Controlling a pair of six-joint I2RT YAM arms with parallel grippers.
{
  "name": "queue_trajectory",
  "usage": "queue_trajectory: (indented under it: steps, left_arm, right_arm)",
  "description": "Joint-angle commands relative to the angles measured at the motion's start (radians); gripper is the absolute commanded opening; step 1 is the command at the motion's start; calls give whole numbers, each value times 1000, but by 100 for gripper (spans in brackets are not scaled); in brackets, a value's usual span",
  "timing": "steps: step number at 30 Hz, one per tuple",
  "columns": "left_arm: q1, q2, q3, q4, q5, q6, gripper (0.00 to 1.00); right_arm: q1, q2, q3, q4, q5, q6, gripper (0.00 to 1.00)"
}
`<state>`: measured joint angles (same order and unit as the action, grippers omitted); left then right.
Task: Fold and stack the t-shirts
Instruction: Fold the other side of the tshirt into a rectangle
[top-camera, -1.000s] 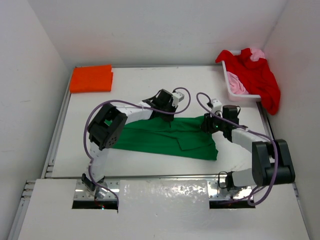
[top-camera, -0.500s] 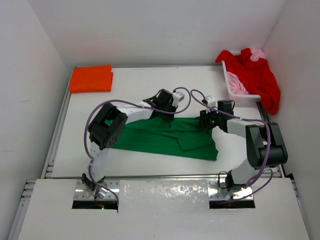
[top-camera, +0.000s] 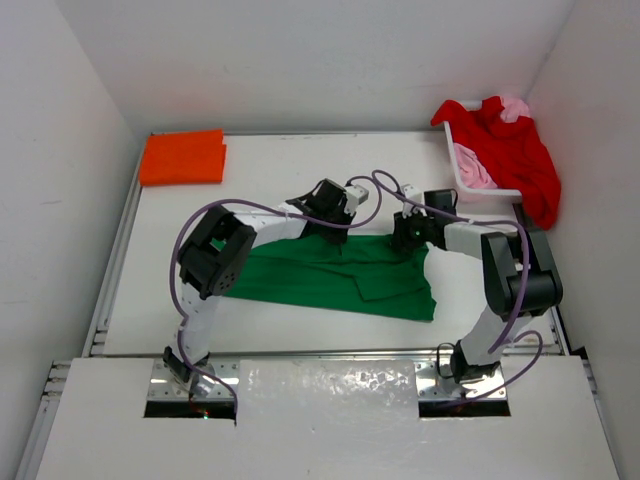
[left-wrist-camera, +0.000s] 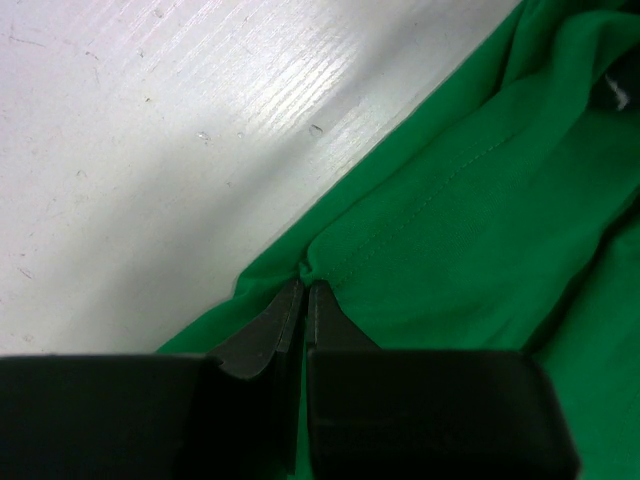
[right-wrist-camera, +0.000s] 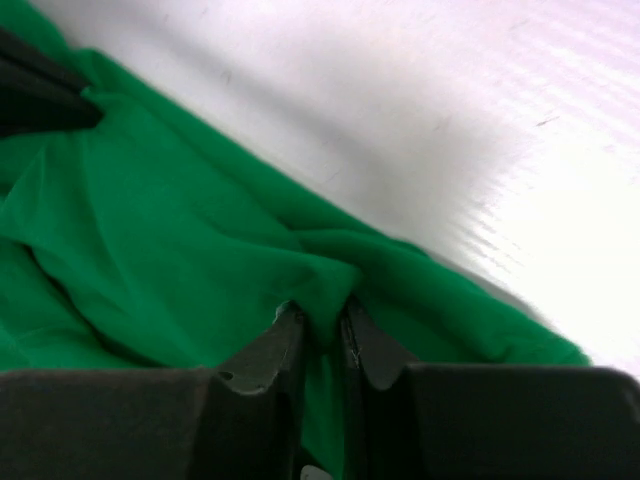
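The green t-shirt (top-camera: 330, 275) lies spread across the middle of the table. My left gripper (top-camera: 322, 213) is shut on its far edge, a pinch of cloth (left-wrist-camera: 312, 262) caught between the tips (left-wrist-camera: 305, 290). At the far right corner of the same shirt my right gripper (top-camera: 408, 236) is shut on a raised fold of green cloth (right-wrist-camera: 325, 275) that fills the gap between its fingers (right-wrist-camera: 322, 315). An orange t-shirt (top-camera: 182, 156) lies folded at the far left corner. A red t-shirt (top-camera: 520, 150) and a light pink t-shirt (top-camera: 474, 170) hang in the basket.
A white basket (top-camera: 464, 185) stands at the far right against the wall. White walls close in the table on the left, back and right. A metal rail (top-camera: 330, 352) runs along the near edge by the arm bases.
My right arm swung in and forward, bringing its gripper to the shirt's far right corner, and its jaws closed on a fold of green cloth. The left gripper kept its hold.
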<state>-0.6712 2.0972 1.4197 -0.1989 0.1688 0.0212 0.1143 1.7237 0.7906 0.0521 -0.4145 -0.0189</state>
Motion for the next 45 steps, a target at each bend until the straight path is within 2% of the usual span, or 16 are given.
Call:
queue_trajectory:
  steps: [1,3,6,7,14,25,35,42,45]
  left_arm:
    - [15,-3,38,15,3,3,0]
    - [16,-5,36,13,3,3,0]
    - [19,-3,39,13,6,3,0]
    - [21,-2,39,15,8,3,0]
    - [25,-9,39,12,9,5,0]
    - [30,-29,45,4,9,14,0]
    - [30,-58,48,-14,20,28,0]
    - [30,-46,19,-13,54,23,0]
    - [28,-28,18,-19,70,20,0]
  right_arm:
    - [7,-6,22,-26,-26,11,14]
    - [7,-22,15,-32,-40,11,12]
    - [5,-65,1,-40,-49,53,1]
    - [4,-79,-5,-29,-47,57,0]
    - [-2,-188,-27,-49,-67,122,0]
    - [-47,-260,4,-372,-112,132,0]
    - [-54,-300,29,-543,-159,158,0]
    - [-54,-237,-62,-532,-106,194,0]
    - [-65,-200,-67,-522,-61,214,4]
